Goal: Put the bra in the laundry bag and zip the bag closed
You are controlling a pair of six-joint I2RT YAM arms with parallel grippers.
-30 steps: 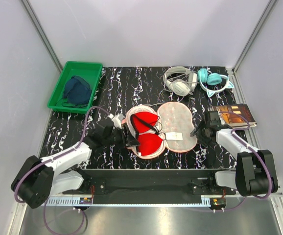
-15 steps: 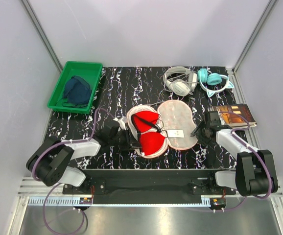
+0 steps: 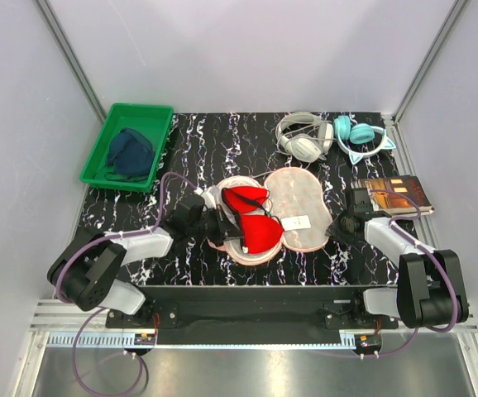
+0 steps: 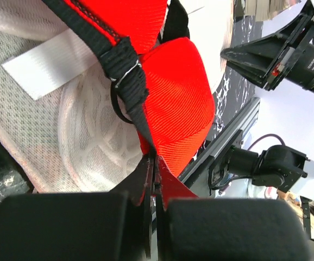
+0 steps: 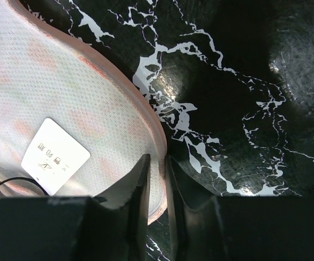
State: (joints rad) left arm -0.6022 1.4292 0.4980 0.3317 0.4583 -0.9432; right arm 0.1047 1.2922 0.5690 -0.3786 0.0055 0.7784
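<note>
The laundry bag [image 3: 301,197] lies open on the black marbled table, white mesh inside up. The red bra [image 3: 260,233] rests on its left half, with dark straps across the cups. My left gripper [image 3: 225,225] is at the bag's left side. In the left wrist view it [image 4: 155,159] is shut on the lower edge of the bra [image 4: 179,92], where a black strap [image 4: 125,68] runs down, over the bag's mesh [image 4: 37,125]. My right gripper [image 3: 336,222] is at the bag's right edge. Its jaws [image 5: 157,163] are closing on the pink rim of the laundry bag [image 5: 64,81].
A green tray [image 3: 107,136] with a dark blue garment [image 3: 130,153] stands at the back left. White headphones [image 3: 303,136] and teal headphones [image 3: 359,136] lie at the back right. A book [image 3: 396,194] lies behind the right gripper.
The left gripper has shut on the bra and its arm has shifted right. The bra's near cup shifted right. The right gripper's jaws have narrowed onto the bag's rim.
</note>
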